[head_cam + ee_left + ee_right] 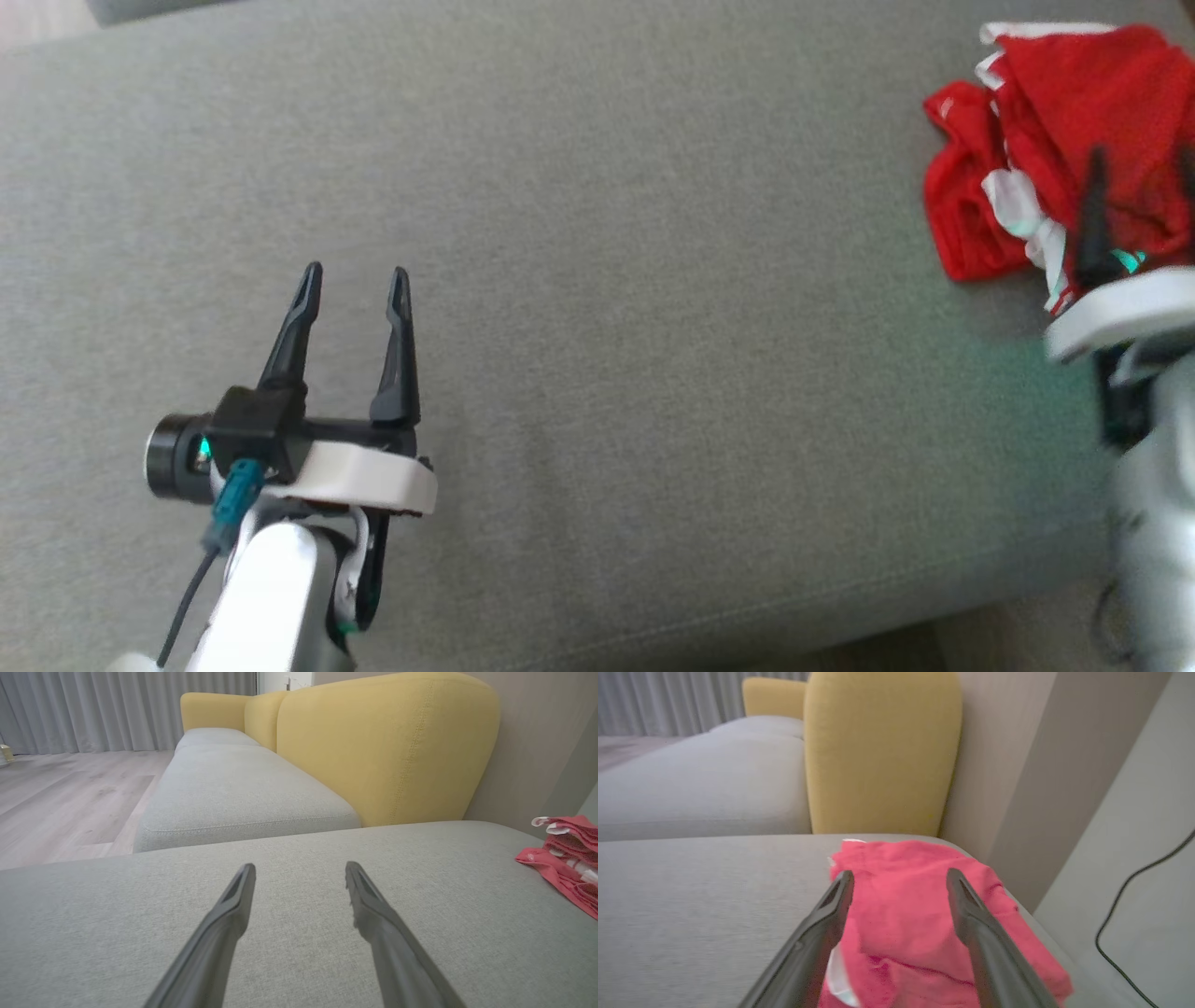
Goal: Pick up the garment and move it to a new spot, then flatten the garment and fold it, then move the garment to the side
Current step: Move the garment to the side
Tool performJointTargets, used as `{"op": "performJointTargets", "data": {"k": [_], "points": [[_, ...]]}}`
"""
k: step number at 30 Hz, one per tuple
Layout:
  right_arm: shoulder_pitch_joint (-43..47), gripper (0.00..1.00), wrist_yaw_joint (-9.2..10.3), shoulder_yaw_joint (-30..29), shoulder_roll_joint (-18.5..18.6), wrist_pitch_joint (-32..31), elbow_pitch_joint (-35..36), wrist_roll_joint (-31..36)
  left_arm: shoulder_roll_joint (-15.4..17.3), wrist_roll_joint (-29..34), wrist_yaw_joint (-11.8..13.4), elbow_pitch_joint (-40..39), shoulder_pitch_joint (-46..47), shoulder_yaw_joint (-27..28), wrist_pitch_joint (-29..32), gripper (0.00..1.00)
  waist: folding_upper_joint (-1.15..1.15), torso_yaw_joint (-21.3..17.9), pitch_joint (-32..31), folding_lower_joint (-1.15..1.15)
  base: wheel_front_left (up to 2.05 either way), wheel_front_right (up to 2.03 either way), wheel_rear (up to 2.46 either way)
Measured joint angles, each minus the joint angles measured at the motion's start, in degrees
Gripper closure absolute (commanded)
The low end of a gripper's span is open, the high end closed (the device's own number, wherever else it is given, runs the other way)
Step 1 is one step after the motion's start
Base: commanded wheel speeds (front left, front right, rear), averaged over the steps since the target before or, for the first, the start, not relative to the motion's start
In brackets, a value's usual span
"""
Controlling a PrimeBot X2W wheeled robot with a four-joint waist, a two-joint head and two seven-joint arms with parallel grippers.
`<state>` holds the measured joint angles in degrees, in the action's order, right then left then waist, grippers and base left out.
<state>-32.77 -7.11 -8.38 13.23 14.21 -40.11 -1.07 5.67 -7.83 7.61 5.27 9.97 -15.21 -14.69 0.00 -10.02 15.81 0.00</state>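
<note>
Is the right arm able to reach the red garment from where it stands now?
Probably yes. The right gripper is open directly over the red garment, fingers astride its crumpled top, and nothing lies between them on the grey sofa cushion.

Grey seat (597,355) across the foreground. In the left wrist view: yellow backrest (383,751) at 12 o'clock, second grey seat (233,788) at 11, pale wood floor (70,798) at 9 under grey curtains (117,709) at 10, beige wall (528,742) at 2. Soft, even light.
</note>
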Motion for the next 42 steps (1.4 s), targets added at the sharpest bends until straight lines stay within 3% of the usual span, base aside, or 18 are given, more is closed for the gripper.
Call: {"op": "performJointTargets", "data": {"k": [7,17,28,42], "points": [[11.7,0.0,0.0,7.05,-7.83,-2.22,17.56,-3.82,0.81,-0.43,0.98,0.09,-1.29,1.19,0.0,0.0,0.0,2.91,-2.78,0.0,0.0,0.0,0.0],[21.2,0.0,0.0,11.73,-9.5,-7.53,30.86,-6.95,1.67,-1.59,2.01,0.41,-5.02,2.52,0.0,0.0,0.0,7.76,-5.97,0.0,0.0,0.0,0.0],[30.0,0.0,0.0,11.22,-10.23,-10.79,38.56,-7.53,2.69,-2.11,1.97,0.18,-8.56,1.98,1.01,0.0,0.0,8.83,-9.44,0.0,0.0,0.0,0.0],[37.2,0.0,0.0,9.88,-10.54,-13.79,43.2,-7.53,3.16,-2.48,1.47,0.43,-13.52,-0.63,2.0,0.0,0.0,9.41,-14.45,0.0,0.0,0.0,0.0]]}}
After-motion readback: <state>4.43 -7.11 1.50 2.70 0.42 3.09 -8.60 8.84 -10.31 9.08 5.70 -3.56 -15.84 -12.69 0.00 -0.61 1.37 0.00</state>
